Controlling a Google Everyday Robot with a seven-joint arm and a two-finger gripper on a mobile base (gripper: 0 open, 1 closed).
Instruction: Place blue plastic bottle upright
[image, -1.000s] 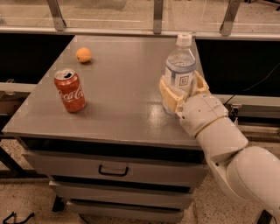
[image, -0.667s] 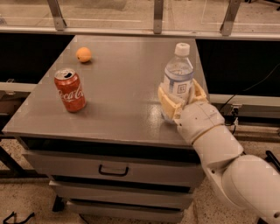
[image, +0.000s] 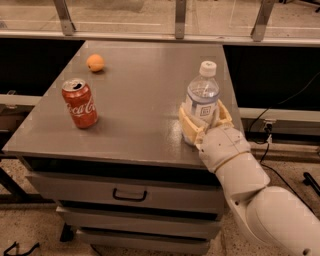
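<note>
The blue plastic bottle (image: 202, 92) is clear and bluish with a white cap and a white label. It stands upright near the right edge of the grey table (image: 145, 100). My gripper (image: 204, 119) reaches in from the lower right. Its cream fingers (image: 189, 127) are closed on both sides of the bottle's lower half. The bottle's base is hidden behind the fingers, so I cannot tell whether it rests on the tabletop.
A red Coca-Cola can (image: 80, 103) stands upright at the table's left front. A small orange (image: 95, 62) lies at the back left. A drawer with a handle (image: 129, 195) sits under the tabletop. A railing runs behind the table.
The gripper has come down and slightly toward the table's front edge with the bottle in it, so the bottle now sits lower. The can and the orange have not moved.
</note>
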